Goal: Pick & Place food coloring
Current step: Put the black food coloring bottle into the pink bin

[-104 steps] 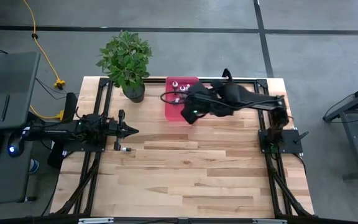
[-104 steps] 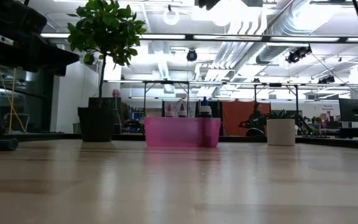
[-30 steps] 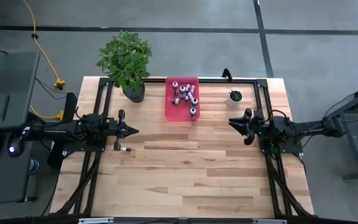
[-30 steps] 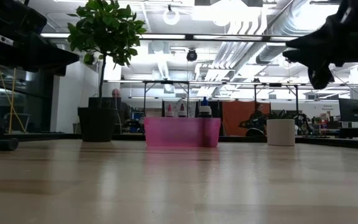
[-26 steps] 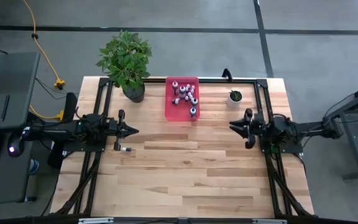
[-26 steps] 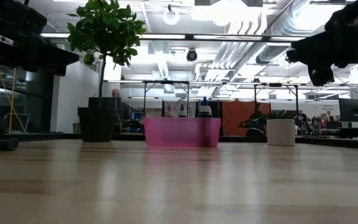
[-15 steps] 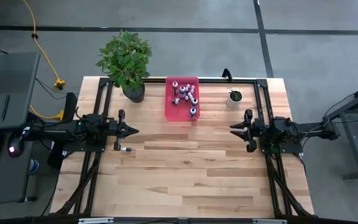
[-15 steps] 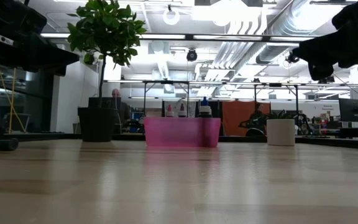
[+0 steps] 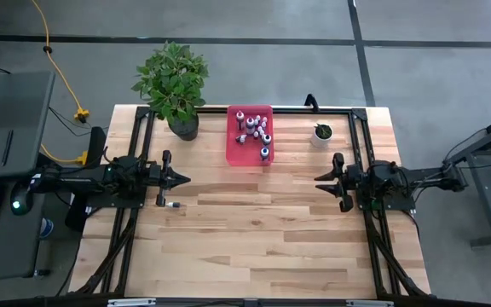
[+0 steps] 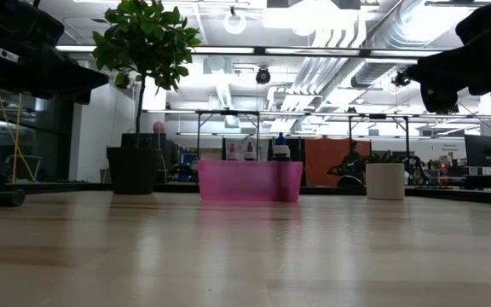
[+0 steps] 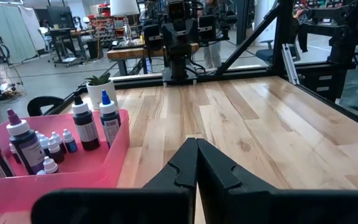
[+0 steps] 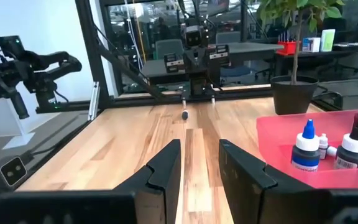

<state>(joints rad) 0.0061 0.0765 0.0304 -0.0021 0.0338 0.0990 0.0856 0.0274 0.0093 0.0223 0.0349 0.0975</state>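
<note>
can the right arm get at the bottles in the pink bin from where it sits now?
Probably yes. The right pincer is open, holds nothing, and only bare table lies between it and the open-topped pink bin of food coloring bottles.

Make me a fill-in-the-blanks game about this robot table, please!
1. The food coloring bottles sit inside a ___ tray.
2. The left claw is ___, holding nothing.
3. The right claw holds nothing; its fingers stand ___.
4. The big leafy plant grows in a ___ pot.

Missing words: pink; shut; apart; black
</note>
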